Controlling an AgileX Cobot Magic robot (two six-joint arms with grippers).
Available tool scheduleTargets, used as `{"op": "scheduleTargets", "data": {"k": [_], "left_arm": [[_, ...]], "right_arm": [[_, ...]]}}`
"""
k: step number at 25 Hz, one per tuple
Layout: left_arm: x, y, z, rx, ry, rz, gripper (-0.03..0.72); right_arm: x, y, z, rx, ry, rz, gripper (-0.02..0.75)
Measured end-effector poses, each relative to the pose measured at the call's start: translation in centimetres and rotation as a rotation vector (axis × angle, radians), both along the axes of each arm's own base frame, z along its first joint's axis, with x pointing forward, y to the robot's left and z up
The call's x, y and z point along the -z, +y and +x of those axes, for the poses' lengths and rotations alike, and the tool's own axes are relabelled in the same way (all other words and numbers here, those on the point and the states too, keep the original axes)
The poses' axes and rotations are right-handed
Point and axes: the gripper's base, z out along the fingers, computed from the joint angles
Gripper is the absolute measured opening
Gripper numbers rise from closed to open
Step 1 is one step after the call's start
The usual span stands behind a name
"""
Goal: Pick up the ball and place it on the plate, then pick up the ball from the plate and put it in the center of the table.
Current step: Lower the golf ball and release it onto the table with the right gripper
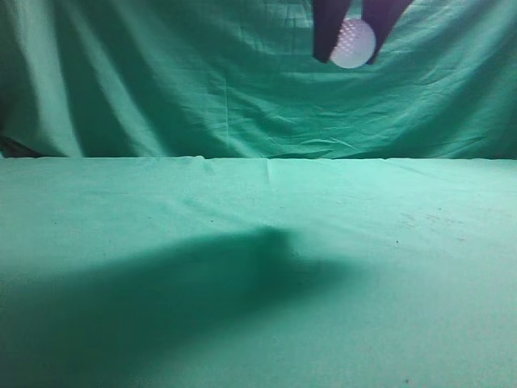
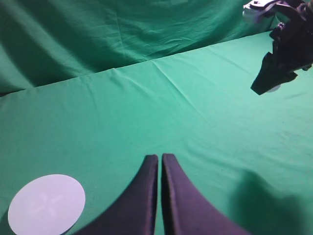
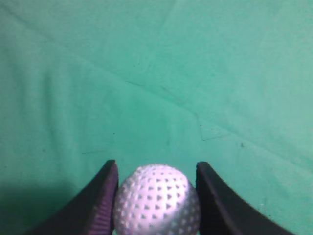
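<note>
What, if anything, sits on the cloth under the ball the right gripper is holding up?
Nothing visible. The right gripper is shut on the ball, held well above the table. The right wrist view shows only bare green cloth below. The white plate lies off near the shut left gripper.

Ball (image 3: 157,200): white, dimpled, faint sheen. Tabletop (image 1: 339,242): matt green cloth, lightly creased. Plate (image 2: 46,204): smooth, pale, matt. Right gripper (image 3: 156,196) fingers: black, matt.
</note>
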Motion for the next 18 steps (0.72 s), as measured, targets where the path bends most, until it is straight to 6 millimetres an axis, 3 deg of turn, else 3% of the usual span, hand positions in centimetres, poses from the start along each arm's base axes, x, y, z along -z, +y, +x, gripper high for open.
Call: {"op": "scheduleTargets", "data": {"k": [8,18], "left_arm": [[0.0,0.0,0.0,-0.003,0.001,0.0,0.0],[0.1,0.1,0.0,-0.005,0.009,0.021,0.0]], "right_arm": [[-0.1,-3.7,2.2,0.121,0.001,-0.007,0.321],[3.9,-2.9,4.0,0.084,0.053,-0.05,0.321]]}}
